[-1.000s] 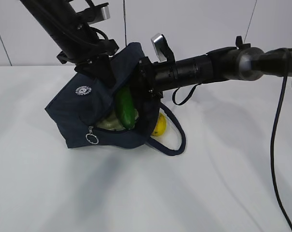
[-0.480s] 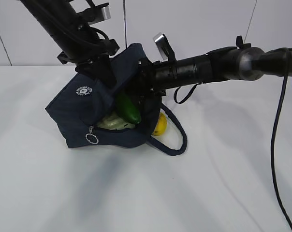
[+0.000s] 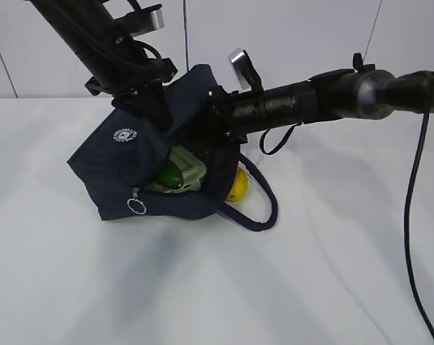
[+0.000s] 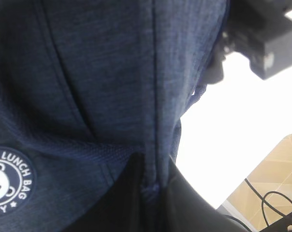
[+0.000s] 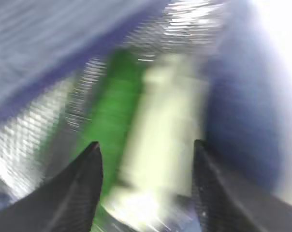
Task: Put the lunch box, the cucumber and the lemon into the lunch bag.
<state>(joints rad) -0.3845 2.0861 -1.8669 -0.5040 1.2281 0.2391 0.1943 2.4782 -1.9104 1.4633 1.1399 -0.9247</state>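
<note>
The navy lunch bag (image 3: 123, 162) lies tipped on the table with its mouth facing right. My left gripper (image 3: 146, 97) is shut on the bag's upper edge and holds it up; in the left wrist view the fabric (image 4: 155, 186) is pinched between the fingers. Inside the bag, the cucumber (image 3: 169, 175) lies beside the pale green lunch box (image 3: 190, 171). My right gripper (image 3: 215, 135) is at the bag's mouth, open and holding nothing (image 5: 147, 143). The right wrist view is blurred, with the cucumber (image 5: 112, 111) and lunch box (image 5: 170, 121) beyond the fingertips. The lemon (image 3: 238, 185) sits on the table just right of the bag.
The bag's loop handle (image 3: 264, 208) lies on the table around the lemon. A black cable (image 3: 411, 237) hangs down at the right. White tabletop (image 3: 224, 287) spreads in front of the bag.
The cucumber, upright in the bag's mouth at the right gripper a second ago, has slid down into the bag beside the lunch box. The left gripper has not moved.
</note>
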